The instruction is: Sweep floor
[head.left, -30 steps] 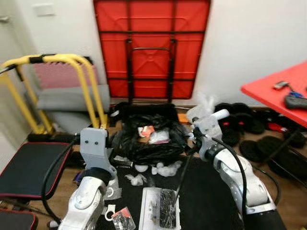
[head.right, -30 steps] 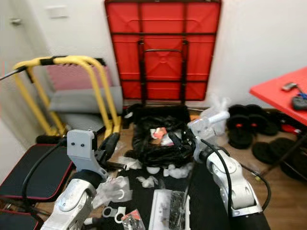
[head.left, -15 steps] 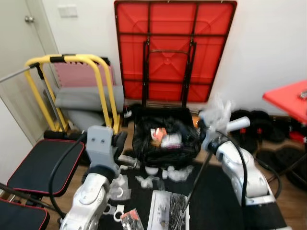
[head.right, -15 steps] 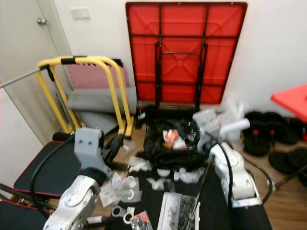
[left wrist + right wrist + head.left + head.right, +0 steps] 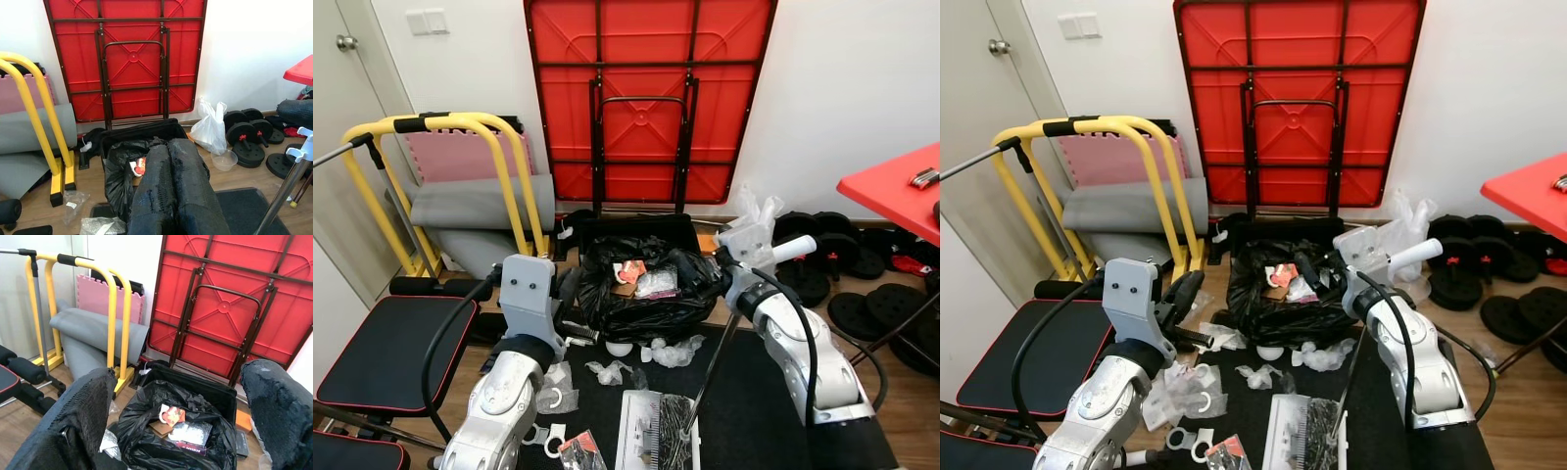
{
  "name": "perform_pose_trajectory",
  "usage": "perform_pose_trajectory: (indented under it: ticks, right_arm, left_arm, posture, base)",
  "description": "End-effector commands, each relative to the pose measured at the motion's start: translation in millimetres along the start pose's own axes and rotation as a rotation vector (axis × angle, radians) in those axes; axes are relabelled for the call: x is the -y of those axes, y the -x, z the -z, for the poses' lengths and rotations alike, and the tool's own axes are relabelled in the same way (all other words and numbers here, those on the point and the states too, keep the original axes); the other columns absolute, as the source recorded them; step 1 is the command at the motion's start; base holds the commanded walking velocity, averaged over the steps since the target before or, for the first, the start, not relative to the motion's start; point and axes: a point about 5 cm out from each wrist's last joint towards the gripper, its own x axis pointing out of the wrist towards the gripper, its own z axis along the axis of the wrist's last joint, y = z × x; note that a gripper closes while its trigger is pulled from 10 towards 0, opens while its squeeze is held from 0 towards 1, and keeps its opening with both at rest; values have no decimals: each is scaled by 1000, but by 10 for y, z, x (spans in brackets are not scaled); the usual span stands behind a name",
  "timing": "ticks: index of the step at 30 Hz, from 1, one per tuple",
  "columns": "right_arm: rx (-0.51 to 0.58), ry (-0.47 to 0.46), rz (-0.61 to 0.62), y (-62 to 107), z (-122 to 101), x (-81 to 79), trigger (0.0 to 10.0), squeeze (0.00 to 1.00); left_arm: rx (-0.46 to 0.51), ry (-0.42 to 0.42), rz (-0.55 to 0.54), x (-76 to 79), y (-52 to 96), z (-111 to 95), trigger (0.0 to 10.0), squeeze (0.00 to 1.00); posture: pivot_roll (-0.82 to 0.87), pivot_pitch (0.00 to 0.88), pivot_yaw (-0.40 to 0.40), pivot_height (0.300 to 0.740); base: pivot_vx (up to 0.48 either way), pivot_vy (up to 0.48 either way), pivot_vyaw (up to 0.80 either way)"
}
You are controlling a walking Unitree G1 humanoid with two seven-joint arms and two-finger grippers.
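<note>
A broom with a thin metal pole (image 5: 713, 362) and black bristles (image 5: 658, 431) stands on a white dustpan (image 5: 634, 436) on the black mat (image 5: 764, 411). Its pole runs up beside my right forearm; what holds it is hidden. My right gripper (image 5: 690, 262) hangs open over a black rubbish bag (image 5: 641, 299) holding wrappers; the right wrist view shows its fingers (image 5: 83, 421) wide apart, nothing between. My left gripper (image 5: 570, 286) is shut and empty just left of the bag, its fingers (image 5: 168, 196) pressed together. Crumpled white paper (image 5: 674, 352) and plastic wrappers (image 5: 553, 397) litter the floor in front of the bag.
A folded red table (image 5: 646, 98) leans on the wall behind the bag. A yellow frame (image 5: 460, 127), grey rolled mat (image 5: 475, 206) and black bench (image 5: 372, 352) stand at the left. Weight plates (image 5: 862, 308) and a red table (image 5: 901, 191) are at the right.
The whole picture has shifted, so the camera moved. Both arms keep roughly the same poses by the bag, and the broom stays on the dustpan.
</note>
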Motion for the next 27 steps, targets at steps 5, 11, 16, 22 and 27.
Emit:
perform_pose_trajectory:
  ticks: [5, 11, 16, 22, 27]
  right_arm:
    - [31, -15, -9, -2, -39, -33, 10000, 0]
    - [45, -29, 22, 8, -78, 19, 10000, 0]
    - [76, -53, 3, 13, -119, -10, 10000, 0]
    - [63, -82, -1, 4, -99, -105, 10000, 0]
    - [52, -73, 8, -11, -76, -162, 10000, 0]
  left_arm:
    - [-12, -8, 58, -11, 32, 28, 10000, 0]
    - [-28, -19, 44, -42, 90, 58, 10000, 0]
    - [-31, -14, 49, -31, 98, 67, 10000, 0]
    - [-31, -15, 67, -18, 104, 51, 10000, 0]
    - [14, 32, 81, -37, 96, -49, 10000, 0]
  posture:
    - [-94, 0, -40, 740]
    - [-88, 0, -47, 740]
    - [-95, 0, -43, 740]
    - [-91, 0, -35, 740]
    - [-88, 0, -31, 740]
  base:
    - [276, 0, 800]
    - [276, 0, 308]
    - [272, 0, 160]
    - [218, 0, 0]
    - [0, 0, 0]
